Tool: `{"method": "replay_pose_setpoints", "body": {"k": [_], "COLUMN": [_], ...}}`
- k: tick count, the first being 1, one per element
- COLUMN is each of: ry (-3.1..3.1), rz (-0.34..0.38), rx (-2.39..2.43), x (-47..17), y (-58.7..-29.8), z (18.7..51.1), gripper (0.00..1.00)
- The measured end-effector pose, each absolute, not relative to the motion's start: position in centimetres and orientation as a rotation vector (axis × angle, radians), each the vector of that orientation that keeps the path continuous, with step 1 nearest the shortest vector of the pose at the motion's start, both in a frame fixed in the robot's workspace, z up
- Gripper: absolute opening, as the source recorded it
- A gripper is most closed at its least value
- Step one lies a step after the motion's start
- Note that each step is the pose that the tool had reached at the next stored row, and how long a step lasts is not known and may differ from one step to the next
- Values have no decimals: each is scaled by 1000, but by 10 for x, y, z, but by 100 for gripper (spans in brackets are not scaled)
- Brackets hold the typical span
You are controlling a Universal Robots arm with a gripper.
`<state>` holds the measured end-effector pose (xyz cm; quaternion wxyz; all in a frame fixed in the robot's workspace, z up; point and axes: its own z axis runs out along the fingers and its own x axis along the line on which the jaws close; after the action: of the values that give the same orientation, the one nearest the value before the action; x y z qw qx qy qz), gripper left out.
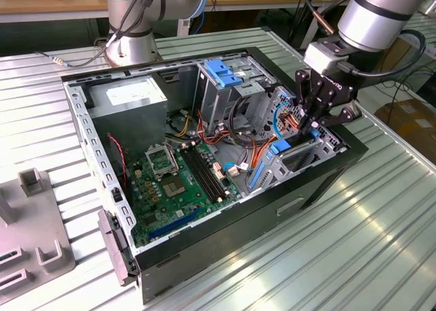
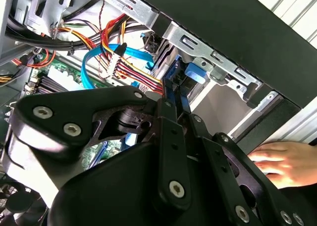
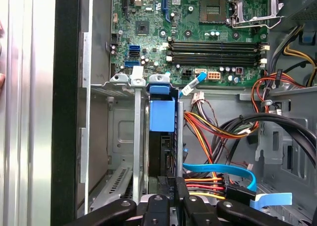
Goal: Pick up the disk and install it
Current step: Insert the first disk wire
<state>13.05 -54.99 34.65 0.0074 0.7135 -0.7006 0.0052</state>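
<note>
Gripper (image 1: 315,123) down inside open computer case (image 1: 225,236) on ribbed tabletop (image 1: 340,256), at about 3 o'clock of the motherboard (image 1: 180,181) in the exterior view. Disk (image 3: 162,137) stands on edge in the drive bay, blue bracket (image 3: 162,114) showing, in the first wrist view. Jaws look closed on the disk's end. A hand (image 2: 287,161) rests outside the case in the second wrist view

Bright, even light; table glare
</note>
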Motion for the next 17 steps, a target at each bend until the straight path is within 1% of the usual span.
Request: {"method": "replay_pose_setpoints", "body": {"k": [17], "ry": [-2193], "rz": [15], "rx": [2227], "x": [131], "y": [-550], "z": [339], "gripper": [17]}}
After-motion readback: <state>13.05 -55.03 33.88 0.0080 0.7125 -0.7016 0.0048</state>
